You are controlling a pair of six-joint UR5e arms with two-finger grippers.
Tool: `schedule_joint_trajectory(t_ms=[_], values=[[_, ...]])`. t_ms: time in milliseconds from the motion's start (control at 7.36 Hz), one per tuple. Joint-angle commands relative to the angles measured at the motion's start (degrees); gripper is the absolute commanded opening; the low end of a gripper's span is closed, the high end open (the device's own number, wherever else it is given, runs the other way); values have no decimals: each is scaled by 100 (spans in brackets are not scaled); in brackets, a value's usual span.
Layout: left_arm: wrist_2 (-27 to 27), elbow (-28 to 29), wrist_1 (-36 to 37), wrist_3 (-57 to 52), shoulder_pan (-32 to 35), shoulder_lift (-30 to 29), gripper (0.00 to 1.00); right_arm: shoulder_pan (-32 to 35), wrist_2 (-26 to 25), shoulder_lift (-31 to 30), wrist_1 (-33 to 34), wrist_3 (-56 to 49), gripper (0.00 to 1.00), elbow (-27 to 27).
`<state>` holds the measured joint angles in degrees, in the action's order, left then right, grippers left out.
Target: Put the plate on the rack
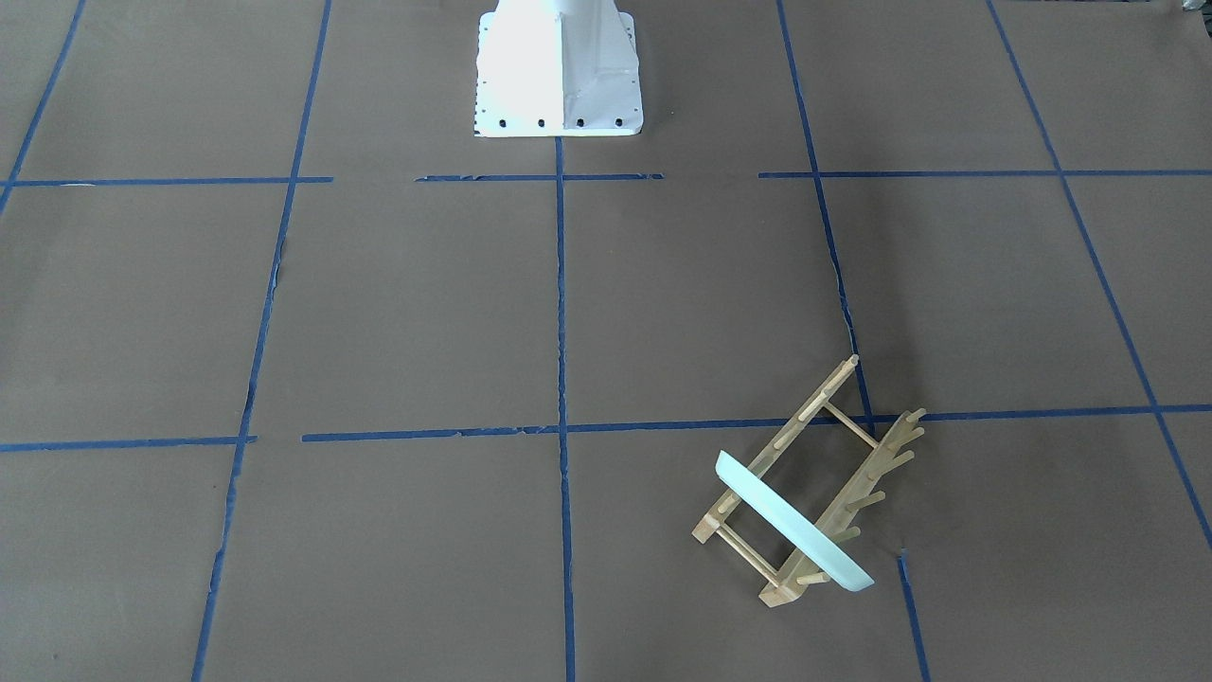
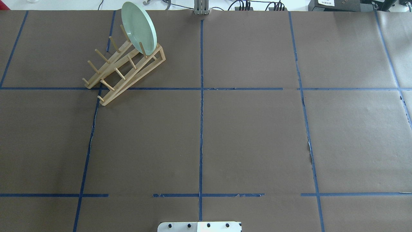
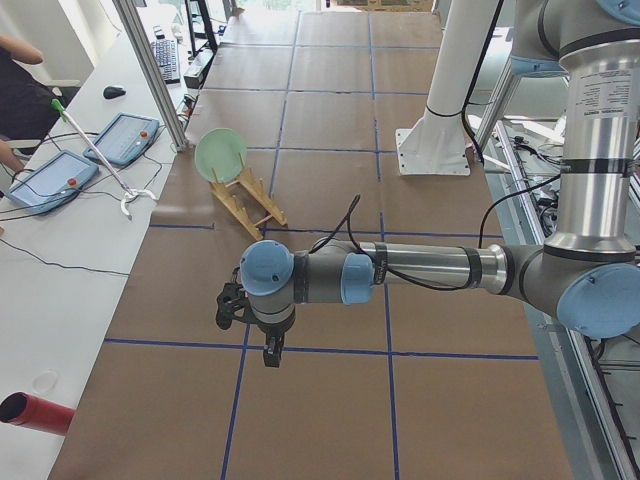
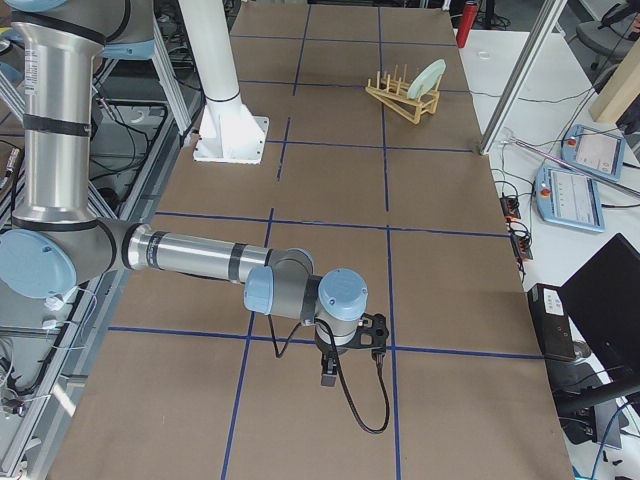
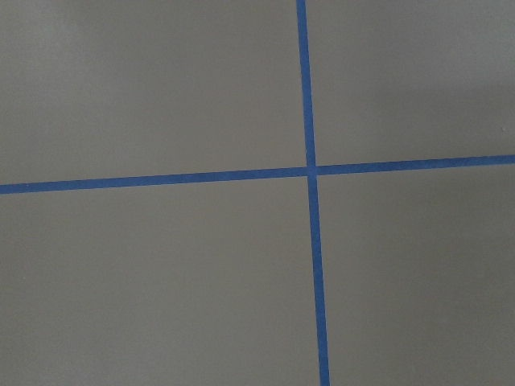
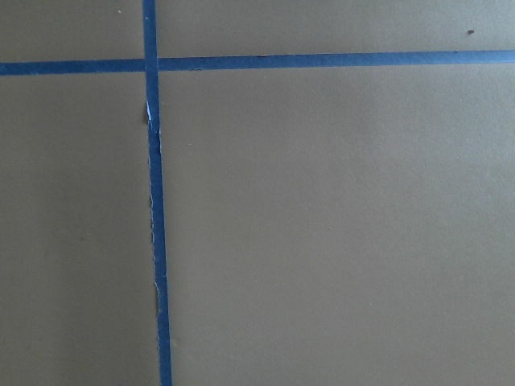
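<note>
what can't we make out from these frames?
State of the left end effector: shows only in the exterior left view, small and dark.
State of the right end effector: same, shows only in the exterior right view.
Lower rim of the plate: hidden behind the rack in the overhead view.

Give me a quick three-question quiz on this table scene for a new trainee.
1. Fill in: the rack sits on the robot's ___ side.
2. Counting from the robot's base, which part of the rack holds the plate? A: nearest end. B: middle. C: farthest end.
3. True or false: the plate lies face down across the tops of the pegs.

Key: 1 left. 2 C. 3 false; it stands on edge in the rack.
</note>
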<state>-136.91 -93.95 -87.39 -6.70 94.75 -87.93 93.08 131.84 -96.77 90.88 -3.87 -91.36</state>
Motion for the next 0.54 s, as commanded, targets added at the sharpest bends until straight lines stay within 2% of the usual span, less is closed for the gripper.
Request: schedule_joint_trajectory(t_ms=[0, 408], values=[[-11, 0, -15, -15, -1, 48, 100, 0, 0, 0, 0, 0, 100, 4], [6, 43, 55, -15, -1, -14, 100, 0, 0, 0, 0, 0, 100, -5]])
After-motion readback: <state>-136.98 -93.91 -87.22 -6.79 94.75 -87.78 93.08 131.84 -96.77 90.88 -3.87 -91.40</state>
